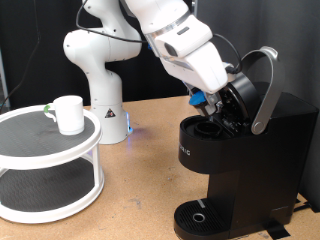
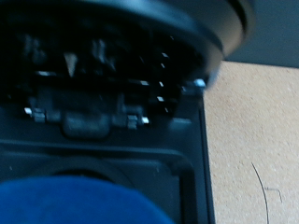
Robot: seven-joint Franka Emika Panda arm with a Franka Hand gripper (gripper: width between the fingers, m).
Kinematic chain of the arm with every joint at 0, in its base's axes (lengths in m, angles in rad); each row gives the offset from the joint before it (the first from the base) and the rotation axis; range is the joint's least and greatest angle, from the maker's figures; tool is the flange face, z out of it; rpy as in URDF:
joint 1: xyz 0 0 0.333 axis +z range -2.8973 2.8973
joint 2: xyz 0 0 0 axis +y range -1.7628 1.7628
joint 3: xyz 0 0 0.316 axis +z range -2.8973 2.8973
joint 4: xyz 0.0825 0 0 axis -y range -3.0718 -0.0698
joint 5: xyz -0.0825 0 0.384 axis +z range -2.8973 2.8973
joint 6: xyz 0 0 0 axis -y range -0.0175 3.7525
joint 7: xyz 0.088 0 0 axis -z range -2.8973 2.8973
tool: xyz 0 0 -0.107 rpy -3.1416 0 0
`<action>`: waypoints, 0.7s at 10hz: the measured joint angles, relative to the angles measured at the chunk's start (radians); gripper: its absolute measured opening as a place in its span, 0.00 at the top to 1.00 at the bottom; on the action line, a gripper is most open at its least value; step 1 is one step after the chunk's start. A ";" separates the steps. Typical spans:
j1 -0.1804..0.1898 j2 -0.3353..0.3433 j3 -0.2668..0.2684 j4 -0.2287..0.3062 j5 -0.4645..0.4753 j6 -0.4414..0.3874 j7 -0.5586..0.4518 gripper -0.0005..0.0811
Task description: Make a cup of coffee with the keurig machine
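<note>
Your gripper sits inside the keurig machine, lid raised; I cannot tell how its fingers stand. A blue pod shows at the bottom of the wrist view: seat it squarely, gently. At nine o'clock, the cup waits on a white shelf; the front lettering is unreadable

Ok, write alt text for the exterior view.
A white robot arm reaches its gripper into the open top of a black Keurig at the view's right, its grey lid raised. A white cup stands on a round white two-tier stand at the left.
</note>
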 joint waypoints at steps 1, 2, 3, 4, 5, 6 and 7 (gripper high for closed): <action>0.002 -0.001 0.003 0.000 0.001 -0.006 -0.006 0.42; 0.002 -0.004 0.006 0.000 0.001 -0.007 -0.012 0.42; 0.002 -0.010 0.006 -0.001 0.001 -0.007 -0.021 0.42; 0.001 -0.023 0.005 -0.004 0.001 -0.008 -0.024 0.42; 0.000 -0.037 0.001 -0.005 0.001 -0.020 -0.026 0.42; -0.002 -0.052 -0.003 -0.006 0.001 -0.037 -0.028 0.42; -0.004 -0.063 -0.007 -0.008 0.001 -0.044 -0.029 0.42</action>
